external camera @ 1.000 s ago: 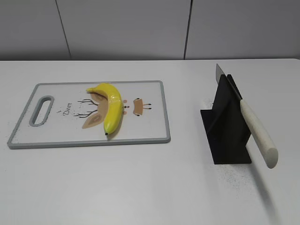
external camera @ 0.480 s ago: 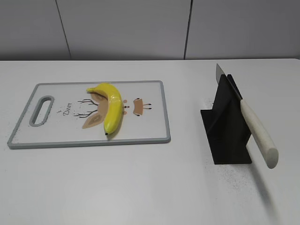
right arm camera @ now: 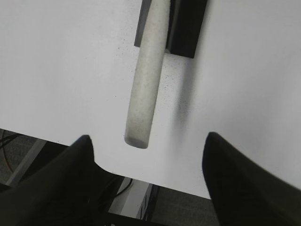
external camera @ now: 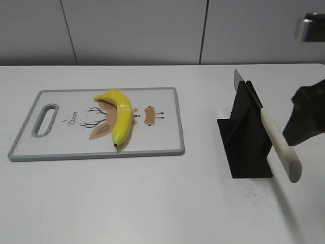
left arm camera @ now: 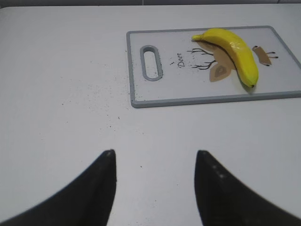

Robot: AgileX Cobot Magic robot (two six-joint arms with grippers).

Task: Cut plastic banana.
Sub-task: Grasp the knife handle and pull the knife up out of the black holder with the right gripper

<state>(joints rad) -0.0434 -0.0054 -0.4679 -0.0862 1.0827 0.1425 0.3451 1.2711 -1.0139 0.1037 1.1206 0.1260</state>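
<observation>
Exterior view: the yellow plastic banana (external camera: 120, 116) lies curved on the grey-rimmed white cutting board (external camera: 157, 143), over its printed deer drawing, with the board's handle slot at the far left. Well apart to the right, a knife with a pale speckled handle (external camera: 278, 145) rests tilted in a black angular stand (external camera: 244, 145), blade tip up and handle end jutting toward the table's near right. The right gripper (external camera: 306, 118) enters dark at the right edge, just beside the handle but not touching it. In the right wrist view its fingers (right arm camera: 235, 183) are spread wide with the handle's butt end between them, nothing held. In the left wrist view the left gripper (left arm camera: 155, 157) hangs over bare white table (left arm camera: 61, 94), its jaws apart and empty, the board and banana ahead of it.
</observation>
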